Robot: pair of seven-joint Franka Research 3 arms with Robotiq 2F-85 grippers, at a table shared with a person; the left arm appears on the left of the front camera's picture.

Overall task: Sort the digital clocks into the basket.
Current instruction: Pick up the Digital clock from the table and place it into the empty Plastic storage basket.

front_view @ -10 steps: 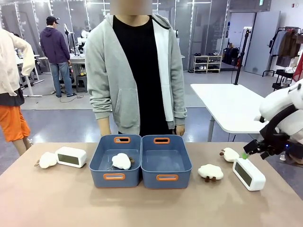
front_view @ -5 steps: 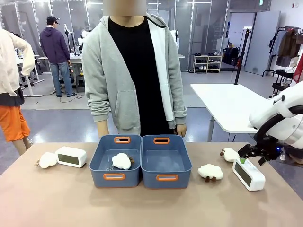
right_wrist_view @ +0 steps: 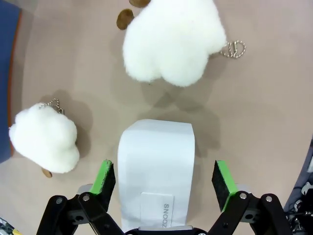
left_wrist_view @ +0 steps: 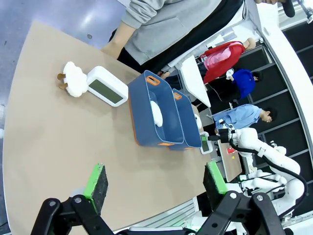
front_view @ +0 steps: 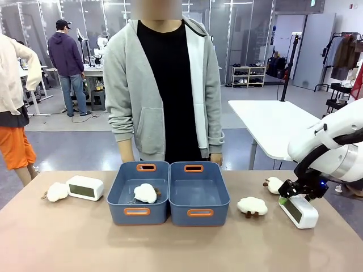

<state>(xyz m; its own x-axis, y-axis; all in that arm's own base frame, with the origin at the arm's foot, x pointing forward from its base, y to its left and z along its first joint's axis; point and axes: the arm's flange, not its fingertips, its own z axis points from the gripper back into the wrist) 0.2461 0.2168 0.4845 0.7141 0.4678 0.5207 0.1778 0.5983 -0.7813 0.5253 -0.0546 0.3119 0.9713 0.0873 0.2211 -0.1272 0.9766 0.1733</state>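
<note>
One digital clock (front_view: 300,211), white with a dark face, lies at the table's right. My right gripper (front_view: 288,195) is down over its far end, open. In the right wrist view the green pads (right_wrist_view: 103,177) straddle this clock (right_wrist_view: 155,166) with a gap on each side. The other digital clock (front_view: 85,187) rests at the far left, also seen from the left wrist (left_wrist_view: 106,85). Two alike blue baskets (front_view: 116,195) (front_view: 224,195) sit side by side mid-table; the right one holds nothing. My left gripper (left_wrist_view: 154,180) hangs open above the table, nothing between its fingers.
White plush sheep lie beside the left clock (front_view: 57,191), inside the left basket (front_view: 145,192), right of the baskets (front_view: 252,205) and just behind the right clock (front_view: 275,185). A person (front_view: 164,85) stands at the far edge, hands down by their sides.
My right arm has come down and slightly left, bringing its open gripper onto the far end of the right clock. Nothing else on the table has moved.
</note>
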